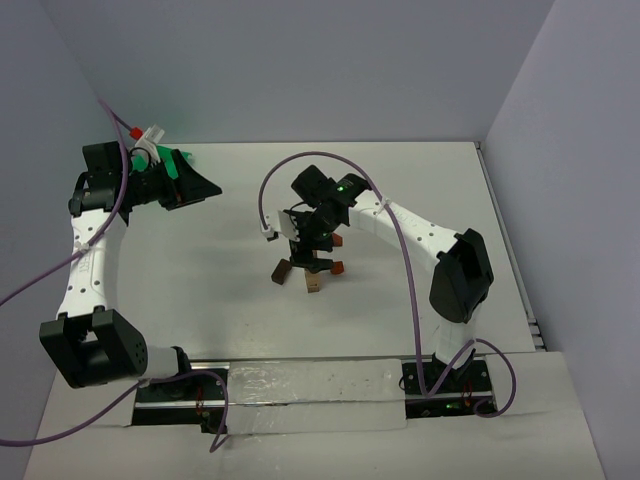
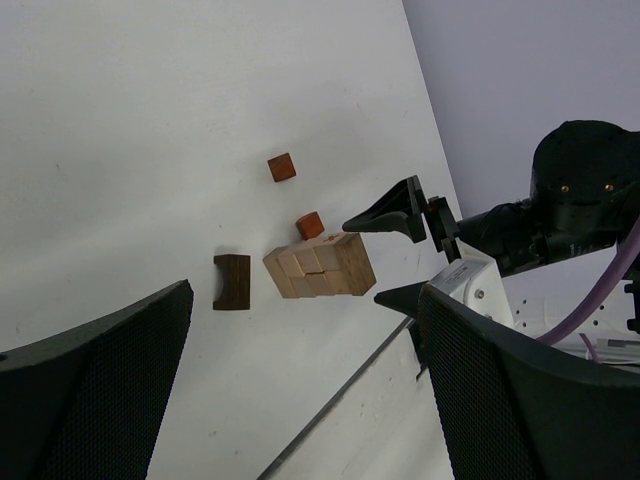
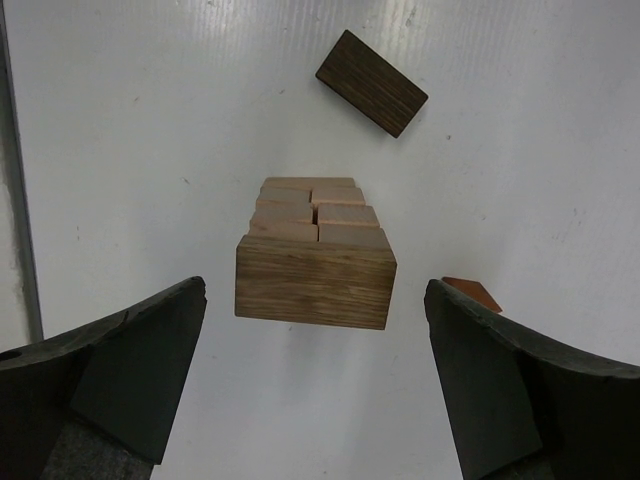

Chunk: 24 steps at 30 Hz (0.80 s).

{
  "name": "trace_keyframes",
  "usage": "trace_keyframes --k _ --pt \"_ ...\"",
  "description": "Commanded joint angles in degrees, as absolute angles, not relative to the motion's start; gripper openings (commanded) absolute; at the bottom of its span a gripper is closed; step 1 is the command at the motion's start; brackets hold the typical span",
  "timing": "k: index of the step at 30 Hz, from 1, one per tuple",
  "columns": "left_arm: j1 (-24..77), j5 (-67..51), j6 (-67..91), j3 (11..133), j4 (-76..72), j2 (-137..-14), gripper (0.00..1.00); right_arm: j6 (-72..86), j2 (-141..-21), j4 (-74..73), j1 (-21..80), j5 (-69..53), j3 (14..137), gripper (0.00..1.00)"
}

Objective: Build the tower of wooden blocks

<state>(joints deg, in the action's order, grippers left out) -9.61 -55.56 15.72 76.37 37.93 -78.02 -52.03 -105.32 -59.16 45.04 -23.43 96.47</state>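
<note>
Tower [image 3: 315,262] stands upright mid-table [image 1: 200,300]. Flat block [image 3: 372,83] lies on the table to the tower's left, clear of it. Near cube [image 2: 309,224] sits close to the tower's base on the right; far cube [image 2: 281,167] sits further back on that same side.

Bare table [image 3: 120,150] flanks the tower [image 3: 315,270] on one side; dark block [image 3: 372,68] lies near, beyond it

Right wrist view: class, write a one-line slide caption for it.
Open fingers of the right arm flank the tower, capped by a brown block over tan ones; a dark brown block lies beyond.
</note>
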Motion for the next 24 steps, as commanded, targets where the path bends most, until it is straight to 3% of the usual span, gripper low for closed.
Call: trace_keyframes --k 1,8,13,18,24 --pt "-10.1 -55.4 13.4 76.2 36.6 -75.2 0.99 -50.4 -100.9 -58.4 45.5 -25.1 100.1 0.98" --pt "-9.9 -50.7 7.5 73.1 36.0 -73.8 0.97 -47.1 -94.4 -58.1 44.5 -27.6 100.9 0.99" --pt "-4.7 -43.6 3.0 70.4 37.0 -72.8 0.73 -42.7 -89.7 -55.1 39.7 -29.7 96.7 0.99" --pt "8.1 -31.5 1.3 66.1 35.8 -69.8 0.58 -38.7 -85.5 -50.3 35.1 -28.9 87.9 0.99" --pt "16.3 -26.5 1.9 62.8 34.6 -71.4 0.43 -32.9 -81.7 -44.1 32.8 -26.4 77.7 0.99"
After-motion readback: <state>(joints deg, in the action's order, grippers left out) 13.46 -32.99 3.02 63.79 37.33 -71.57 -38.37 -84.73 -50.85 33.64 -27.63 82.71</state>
